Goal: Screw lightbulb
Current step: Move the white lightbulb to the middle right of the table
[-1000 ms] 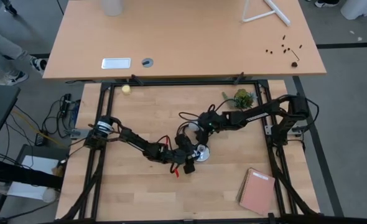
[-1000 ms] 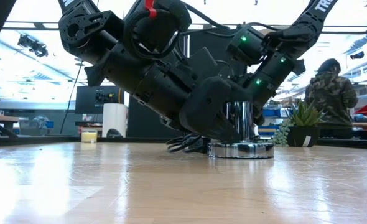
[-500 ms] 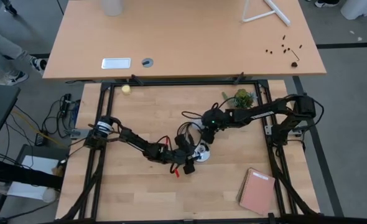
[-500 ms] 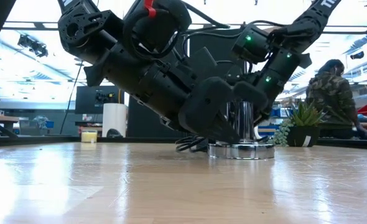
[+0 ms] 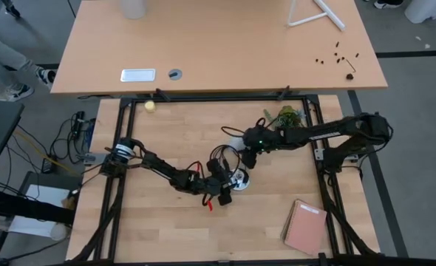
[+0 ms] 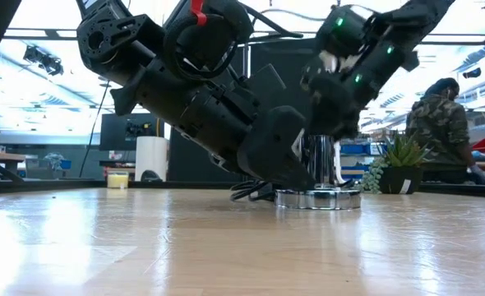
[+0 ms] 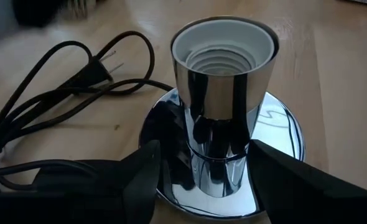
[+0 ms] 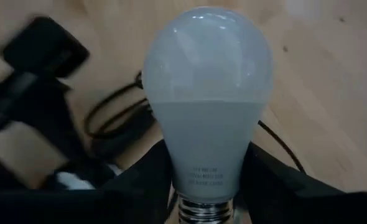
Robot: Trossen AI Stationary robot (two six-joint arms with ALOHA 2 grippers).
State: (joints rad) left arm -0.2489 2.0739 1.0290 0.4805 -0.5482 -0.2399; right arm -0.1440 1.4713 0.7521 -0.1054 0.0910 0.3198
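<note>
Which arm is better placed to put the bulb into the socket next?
Right. The right gripper already holds the lightbulb, near the socket. The left gripper straddles the socket's stem, steadying it; the threaded mouth is empty.

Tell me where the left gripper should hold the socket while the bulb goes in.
Probably on the socket's smooth chrome barrel, below the open white threaded mouth, closing from both sides level with the table. The left gripper already straddles it there. That leaves the top clear for the bulb in the right gripper.
</note>
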